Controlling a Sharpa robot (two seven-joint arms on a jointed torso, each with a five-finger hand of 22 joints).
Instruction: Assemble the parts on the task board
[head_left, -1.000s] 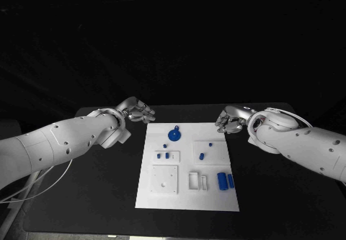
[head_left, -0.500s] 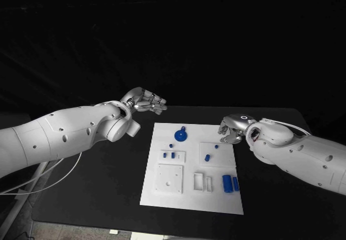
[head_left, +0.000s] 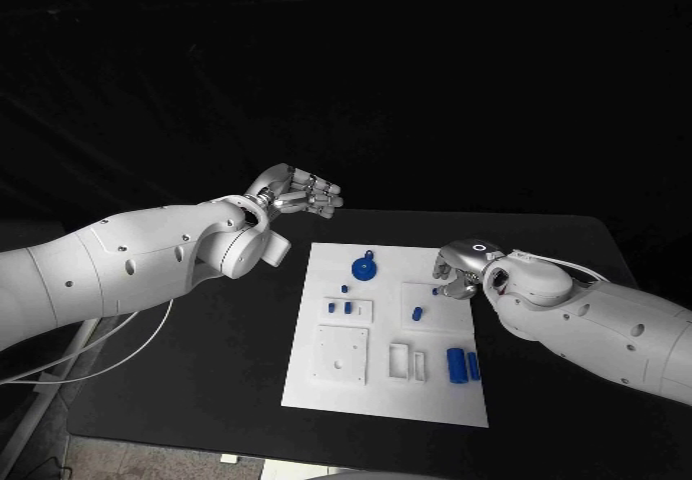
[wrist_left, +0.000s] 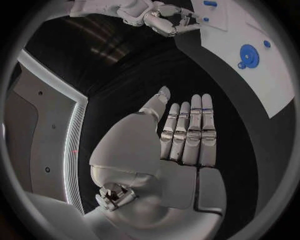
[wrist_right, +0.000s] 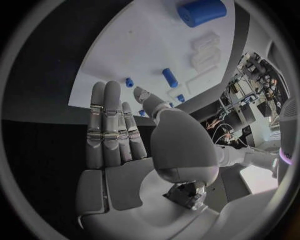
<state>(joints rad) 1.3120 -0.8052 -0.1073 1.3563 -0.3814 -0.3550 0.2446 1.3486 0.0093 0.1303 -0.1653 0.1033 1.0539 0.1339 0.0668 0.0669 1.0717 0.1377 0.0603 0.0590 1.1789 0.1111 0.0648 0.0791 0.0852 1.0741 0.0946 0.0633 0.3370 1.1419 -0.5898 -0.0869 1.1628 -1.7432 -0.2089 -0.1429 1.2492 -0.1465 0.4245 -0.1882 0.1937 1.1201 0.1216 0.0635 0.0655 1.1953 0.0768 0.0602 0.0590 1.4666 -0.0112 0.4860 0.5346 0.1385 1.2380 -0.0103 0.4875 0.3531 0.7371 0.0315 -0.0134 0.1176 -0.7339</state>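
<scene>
— Where does the task board (head_left: 335, 385) stand now?

— It lies in the middle of the black table (head_left: 188, 380), with the parts resting on it. A round blue disc (head_left: 362, 267) sits at the far end, a small blue peg (head_left: 415, 313) lies near the middle, and two blue cylinders (head_left: 462, 364) lie side by side at the near right edge. None of them looks fitted yet.

— What has changed in the last second?

— The right hand (head_left: 457, 270) has come in from beyond the board's right edge and now hangs over its far right part, close to the small peg. The left hand (head_left: 294, 194) has risen and drawn away past the far left corner.

— And the hands themselves?

— Both hold nothing. In each wrist view the fingers lie straight and side by side, the palm flat; the head view hides much of the right one.

— Meaning?

— Probably the right hand is lining up for a first pick, while the left clears out of its way.
</scene>
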